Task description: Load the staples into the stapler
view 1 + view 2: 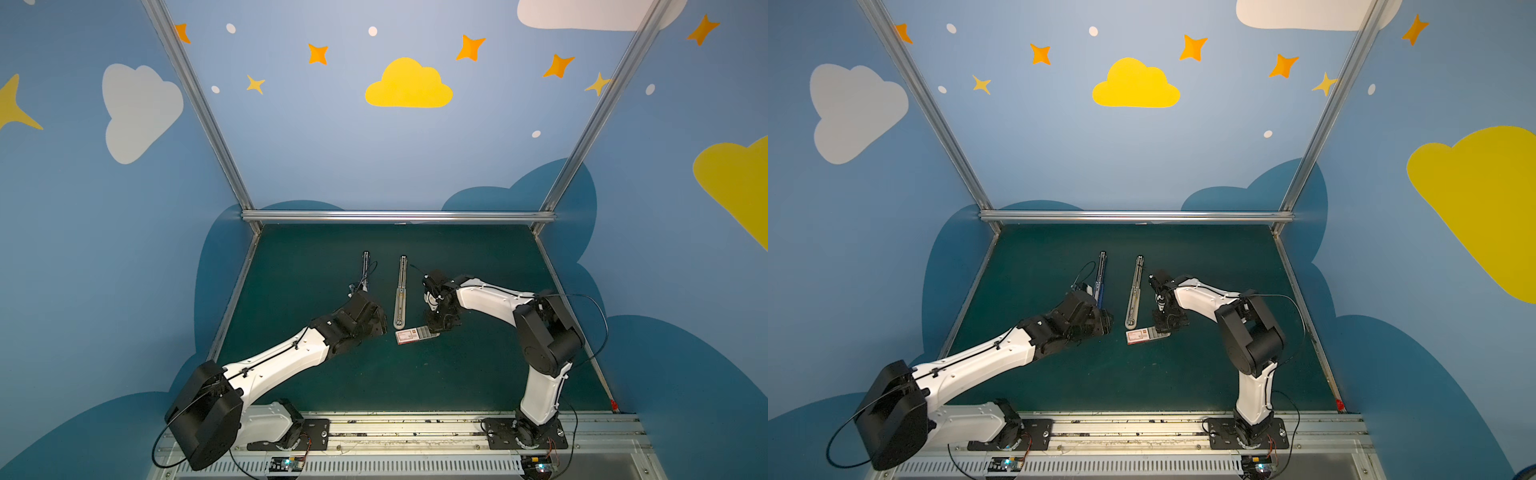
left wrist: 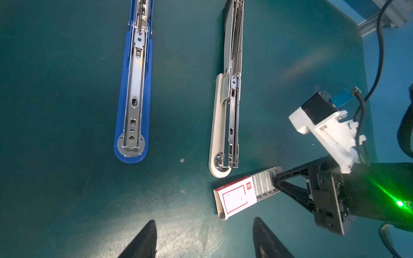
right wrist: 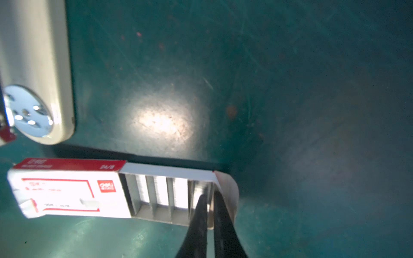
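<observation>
Staples (image 3: 161, 194) are lying in rows in the beige tray (image 3: 230, 189), which is sticking partway out of the white-and-red box (image 3: 67, 194). The box is sitting near the middle of the bench (image 1: 457, 374), just beside the rounded end of the beige stapler (image 2: 225, 125). Your right gripper (image 3: 209, 201) is reaching into the tray's outermost row, its fingers pressing almost together on a thin strip there. The blue stapler (image 2: 134, 107) is lying opened flat alongside, nearer the left edge. Your left gripper (image 2: 205, 220) is hovering spread over bare bench near the box.
</observation>
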`<state>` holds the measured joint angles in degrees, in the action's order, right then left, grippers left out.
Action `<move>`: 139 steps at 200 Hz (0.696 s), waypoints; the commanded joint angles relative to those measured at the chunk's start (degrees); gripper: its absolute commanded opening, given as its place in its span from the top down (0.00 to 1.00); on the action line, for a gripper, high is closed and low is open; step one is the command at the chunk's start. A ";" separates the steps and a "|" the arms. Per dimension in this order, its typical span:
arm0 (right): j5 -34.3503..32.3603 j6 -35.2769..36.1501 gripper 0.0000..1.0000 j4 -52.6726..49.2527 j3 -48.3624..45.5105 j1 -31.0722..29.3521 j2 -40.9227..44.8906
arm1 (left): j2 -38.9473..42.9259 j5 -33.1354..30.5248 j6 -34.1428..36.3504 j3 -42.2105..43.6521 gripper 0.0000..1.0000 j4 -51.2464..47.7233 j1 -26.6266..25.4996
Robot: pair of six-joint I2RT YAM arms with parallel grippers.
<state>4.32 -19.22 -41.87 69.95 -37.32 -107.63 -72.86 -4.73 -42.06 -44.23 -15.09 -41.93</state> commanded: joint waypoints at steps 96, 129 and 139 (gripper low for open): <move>-1.24 0.59 1.00 -4.09 2.00 0.36 5.79 | -1.47 0.18 0.96 -1.60 0.32 0.37 0.12; 0.51 0.69 1.00 -4.53 1.88 1.07 8.02 | -2.11 0.58 1.01 -1.88 0.32 0.45 0.14; 1.37 0.81 1.00 -4.64 1.81 1.36 9.00 | -1.86 0.77 0.68 -1.75 0.32 0.65 0.18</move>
<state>4.14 -19.05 -44.45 70.50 -36.64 -101.10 -74.30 -4.32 -41.82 -44.77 -14.74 -41.93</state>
